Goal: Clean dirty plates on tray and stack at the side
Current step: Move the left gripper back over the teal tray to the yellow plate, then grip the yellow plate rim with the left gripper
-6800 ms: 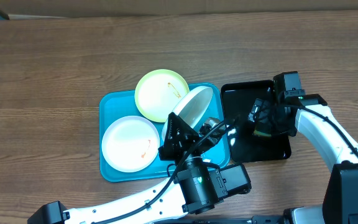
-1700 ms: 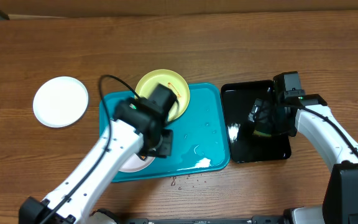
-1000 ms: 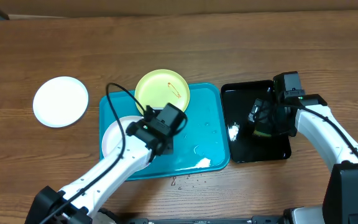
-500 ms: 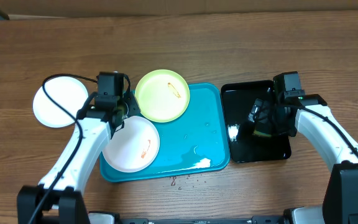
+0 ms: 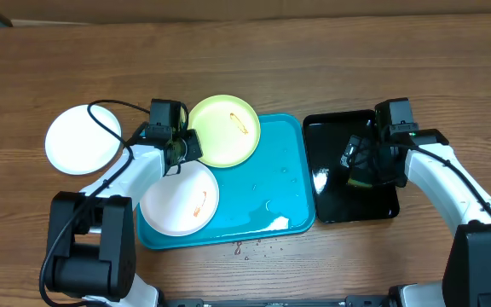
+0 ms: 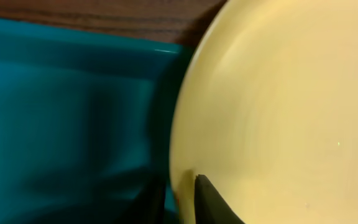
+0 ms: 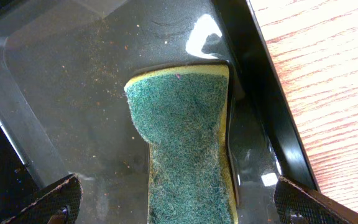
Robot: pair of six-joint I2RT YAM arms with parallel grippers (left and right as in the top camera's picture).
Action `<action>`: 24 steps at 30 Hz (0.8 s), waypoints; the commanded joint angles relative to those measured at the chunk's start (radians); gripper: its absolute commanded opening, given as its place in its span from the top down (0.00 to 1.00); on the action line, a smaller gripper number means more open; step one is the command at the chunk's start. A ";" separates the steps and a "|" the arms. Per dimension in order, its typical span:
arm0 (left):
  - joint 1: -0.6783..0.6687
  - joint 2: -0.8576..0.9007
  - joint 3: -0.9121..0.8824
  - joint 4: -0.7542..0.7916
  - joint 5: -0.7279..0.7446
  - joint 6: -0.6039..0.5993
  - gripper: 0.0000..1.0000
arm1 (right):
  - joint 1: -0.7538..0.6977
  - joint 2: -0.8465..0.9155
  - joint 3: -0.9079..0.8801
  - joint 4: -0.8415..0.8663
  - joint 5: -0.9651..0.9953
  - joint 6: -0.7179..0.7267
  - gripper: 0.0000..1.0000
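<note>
Yellow-green plate [image 5: 222, 130] sits on upper-left corner of turquoise tray [image 5: 284, 162], orange smear on it. My left hand [image 5: 186, 147] moved right in last half second; fingers [image 6: 211, 200] now pinch its rim, so I judge second plate's turn begins. Bare white plate [image 5: 82, 139], earlier tilted over tray, lies on worktop [image 5: 41, 68]. Smeared white plate [image 5: 180, 198] waits. Right hand [image 5: 358, 166] spread wide over sponge [image 7: 188, 143].

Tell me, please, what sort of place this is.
Likely a lab bench staged for dishwashing practice: a wooden table, a blue tray with smeared plates, and a sponge in a black tray.
</note>
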 commanded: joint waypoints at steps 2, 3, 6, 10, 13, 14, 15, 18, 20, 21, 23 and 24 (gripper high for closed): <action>-0.002 0.003 0.056 -0.016 0.132 0.141 0.86 | -0.003 -0.002 -0.003 0.004 0.013 0.000 0.00; -0.003 0.003 0.069 -0.031 0.154 0.164 0.89 | -0.003 -0.002 -0.003 0.004 0.013 0.000 0.00; -0.008 0.003 0.122 -0.102 0.199 0.180 0.96 | -0.003 -0.002 -0.003 0.004 0.013 0.000 0.00; -0.033 0.003 0.214 -0.228 0.247 0.180 0.96 | -0.003 -0.002 -0.003 0.004 0.013 0.000 0.00; -0.060 0.003 0.230 -0.270 0.249 0.180 0.96 | -0.003 -0.002 -0.003 0.004 0.013 0.000 0.00; -0.071 0.003 0.230 -0.280 0.249 0.179 0.96 | -0.003 -0.002 -0.003 0.004 0.013 0.000 0.00; -0.085 0.003 0.229 -0.288 0.249 0.177 0.96 | -0.003 -0.002 -0.003 0.004 0.013 0.000 0.00; -0.138 0.003 0.226 -0.309 0.213 0.175 0.96 | -0.003 -0.002 -0.003 0.004 0.013 0.000 0.00; -0.200 0.003 0.225 -0.332 0.109 0.150 0.96 | -0.003 -0.002 -0.003 0.004 0.013 0.000 0.00; -0.218 0.003 0.225 -0.341 0.065 0.130 0.96 | -0.003 -0.002 -0.003 0.004 0.013 0.000 0.00; -0.249 0.003 0.225 -0.354 -0.019 0.090 0.94 | -0.003 -0.002 -0.003 0.004 0.013 0.000 0.00; -0.261 0.003 0.225 -0.356 -0.061 0.071 0.82 | -0.003 -0.002 -0.003 0.004 0.013 0.000 0.00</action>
